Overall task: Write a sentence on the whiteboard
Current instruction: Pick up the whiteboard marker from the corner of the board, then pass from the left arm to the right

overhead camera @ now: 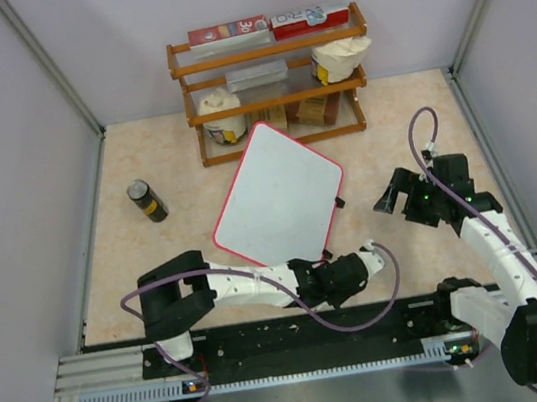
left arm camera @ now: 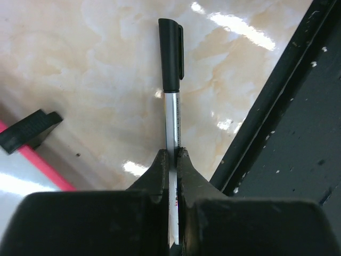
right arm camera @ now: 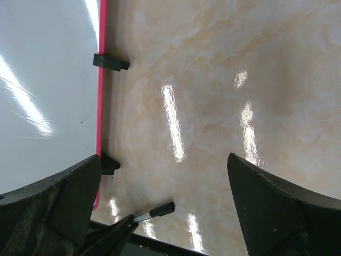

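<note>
The whiteboard (overhead camera: 278,194) lies flat and tilted in the middle of the table, with its red frame and two black tabs (right arm camera: 111,62) on its right edge. Its surface is blank; no sentence shows on it. My left gripper (overhead camera: 363,261) is low near the board's near right corner, shut on a marker (left arm camera: 171,106) whose black cap (left arm camera: 170,53) is on and points away from the jaws (left arm camera: 171,154). My right gripper (overhead camera: 393,201) hovers right of the board, open and empty (right arm camera: 164,157). The right wrist view also shows the board (right arm camera: 48,80) and the marker (right arm camera: 160,210).
A wooden shelf rack (overhead camera: 271,79) with boxes and jars stands at the back behind the board. A black can (overhead camera: 147,201) lies left of the board. The black base rail (overhead camera: 298,333) runs along the near edge. Walls close both sides.
</note>
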